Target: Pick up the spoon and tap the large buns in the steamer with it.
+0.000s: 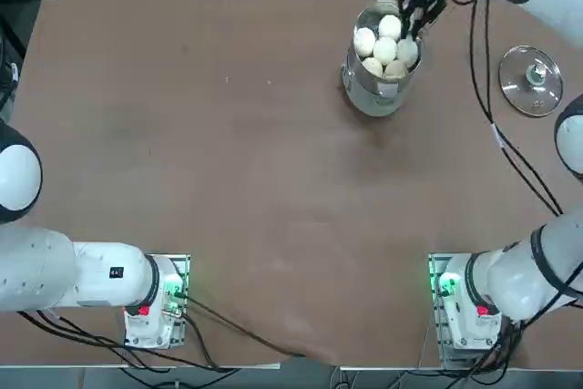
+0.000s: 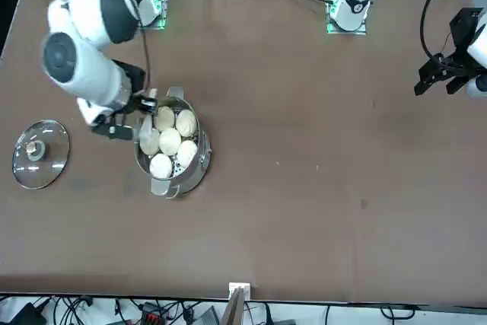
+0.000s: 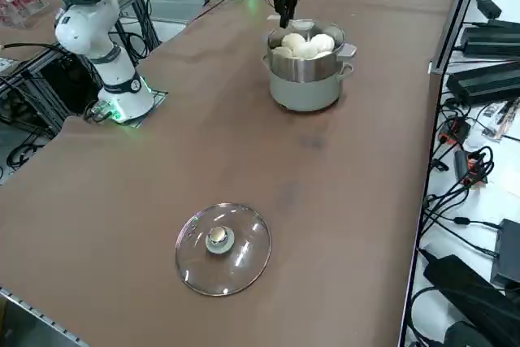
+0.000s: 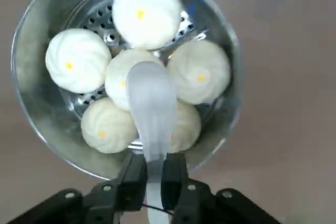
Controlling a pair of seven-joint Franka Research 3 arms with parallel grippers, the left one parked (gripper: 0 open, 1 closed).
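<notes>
I have the right end effector (image 4: 153, 182) clamped on the small white ceramic spoon (image 4: 151, 109), held above six round white buns (image 4: 137, 59) in the shiny steel steamer (image 4: 37, 114): pickup done, tapping left.

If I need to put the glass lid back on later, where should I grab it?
By the knob at the centre of the lid, coming straight down. The lid lies flat on the table with the knob up; its rim sits flush, offering no edge. The right gripper is shut on the spoon.
</notes>
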